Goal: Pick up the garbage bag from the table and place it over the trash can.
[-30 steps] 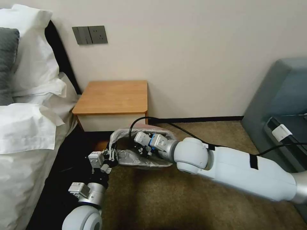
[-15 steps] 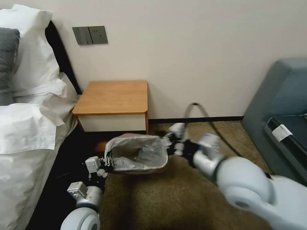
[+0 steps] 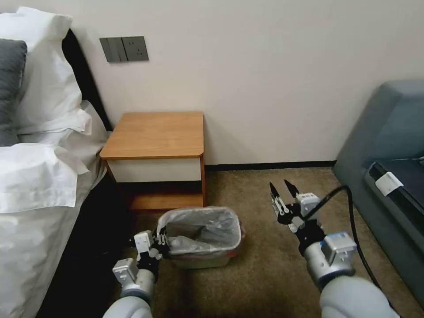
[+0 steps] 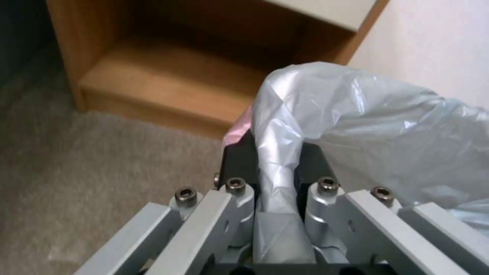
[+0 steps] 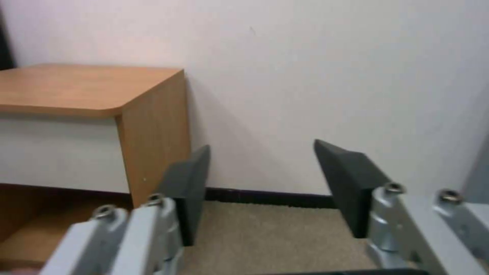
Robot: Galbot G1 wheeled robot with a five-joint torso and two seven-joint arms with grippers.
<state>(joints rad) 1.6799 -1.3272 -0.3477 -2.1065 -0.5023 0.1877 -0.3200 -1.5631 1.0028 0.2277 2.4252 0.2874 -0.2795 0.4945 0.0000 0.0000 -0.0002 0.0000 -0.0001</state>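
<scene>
My left hand (image 3: pixel 160 235) is clamped on the garbage bag (image 3: pixel 207 229), a fold of grey plastic pinched between its fingers (image 4: pixel 311 168) at the bag's nine o'clock edge. The bag lines the trash can (image 3: pixel 207 261), draped over its rim, just above the carpet (image 3: pixel 265 274) in front of the nightstand (image 3: pixel 154 134). My right hand (image 3: pixel 281 191) hangs free at three o'clock of the can, well apart from it, fingers (image 5: pixel 346 179) spread wide and holding nothing, pointing toward the wall (image 5: pixel 316 76).
</scene>
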